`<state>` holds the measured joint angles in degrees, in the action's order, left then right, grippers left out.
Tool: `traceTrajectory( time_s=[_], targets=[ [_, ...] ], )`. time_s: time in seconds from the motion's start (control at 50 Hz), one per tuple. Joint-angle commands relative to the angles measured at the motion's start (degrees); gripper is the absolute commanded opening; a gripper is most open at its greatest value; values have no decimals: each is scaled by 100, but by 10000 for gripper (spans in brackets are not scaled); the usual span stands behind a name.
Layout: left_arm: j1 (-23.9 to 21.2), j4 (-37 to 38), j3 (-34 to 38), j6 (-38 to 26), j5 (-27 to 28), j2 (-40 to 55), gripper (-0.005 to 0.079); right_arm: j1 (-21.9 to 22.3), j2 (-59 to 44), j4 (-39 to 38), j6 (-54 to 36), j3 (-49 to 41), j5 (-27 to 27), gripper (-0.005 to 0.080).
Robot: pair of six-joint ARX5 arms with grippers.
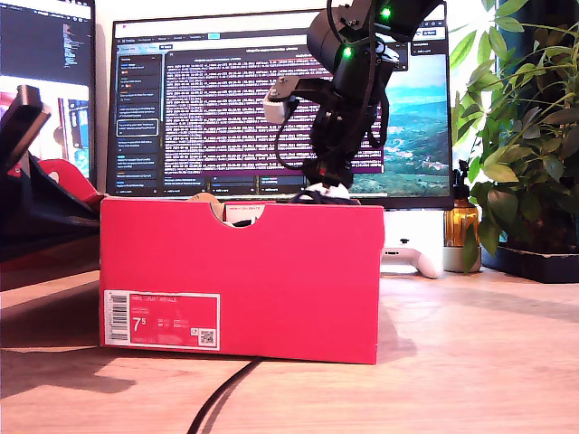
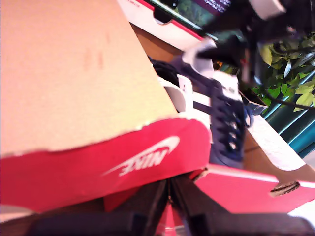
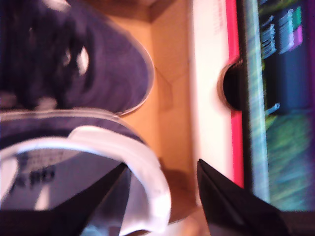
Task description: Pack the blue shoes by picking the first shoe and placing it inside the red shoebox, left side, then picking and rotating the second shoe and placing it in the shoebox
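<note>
my second gripper (image 3: 160, 196) has its fingers spread over a blue shoe (image 3: 78, 64) inside the red shoebox (image 1: 240, 276); first gripper's fingers I can't tell

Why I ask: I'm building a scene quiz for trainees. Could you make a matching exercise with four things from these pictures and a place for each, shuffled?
Things:
1. barcode label
2. plant
3. black cable
4. half-round notch

Places:
A. on the table, in front of the red shoebox
B. the exterior view's right edge
C. the shoebox's top edge
D. the shoebox's front, lower corner toward the exterior view's left

Pairs: 1-D, 2-B, 3-A, 4-C
</note>
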<state>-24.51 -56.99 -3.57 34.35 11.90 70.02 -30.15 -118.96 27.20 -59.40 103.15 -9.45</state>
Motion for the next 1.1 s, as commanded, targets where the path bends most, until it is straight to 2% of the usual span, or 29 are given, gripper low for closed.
traceTrajectory(
  time_s=[0.0,0.24,0.36,0.56,0.82,0.92,1.0,1.08],
  targets=[
    [-15,-149,46,-28,-2,15,-20,-15,-153,-284,46,7,-63,388],
    [-15,-136,46,-26,2,15,-20,-118,-151,-17,116,48,-780,388],
    [-15,-138,46,-26,2,15,-20,-205,-151,507,129,48,-857,386],
    [-15,-136,46,-26,2,15,-20,-398,-151,1344,719,48,-942,386],
    [-15,-96,46,-26,2,15,-20,-837,-4,1532,1309,63,-2033,381],
    [-15,-7,46,-17,2,15,-20,-1032,66,1700,1563,208,-2354,309],
    [-15,74,46,-24,2,15,-20,-1178,142,1755,1733,332,-2581,195],
    [-15,199,46,-13,140,15,-20,-1272,267,1777,2035,468,-2581,111]
  ],
)
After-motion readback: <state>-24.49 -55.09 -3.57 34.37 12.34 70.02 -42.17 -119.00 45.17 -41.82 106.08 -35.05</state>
